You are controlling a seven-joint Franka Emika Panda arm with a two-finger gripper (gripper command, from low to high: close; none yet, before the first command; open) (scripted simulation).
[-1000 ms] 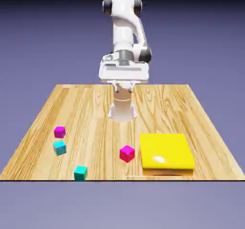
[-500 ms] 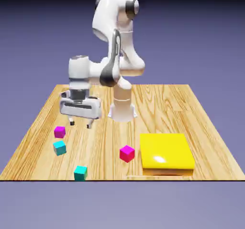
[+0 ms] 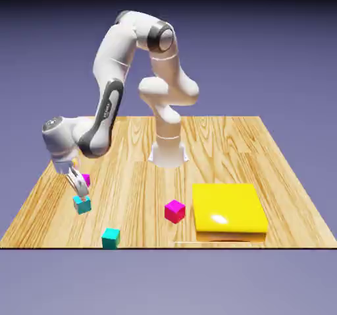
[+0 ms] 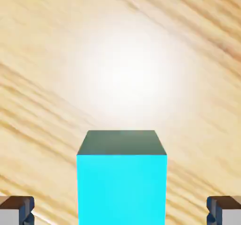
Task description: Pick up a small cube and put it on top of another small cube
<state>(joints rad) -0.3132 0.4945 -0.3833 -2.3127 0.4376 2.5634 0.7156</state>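
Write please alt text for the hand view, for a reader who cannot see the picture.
A small cyan-blue cube stands large at the bottom middle, between the two grey fingertips of the open claw, which do not touch it. Behind it, pale wooden table fills the picture, with a bright glare in the middle.

No text, label, brand, number or sign can be read on any surface; the small cyan-blue cube (image 4: 122,181) is seen with plain, unmarked faces.
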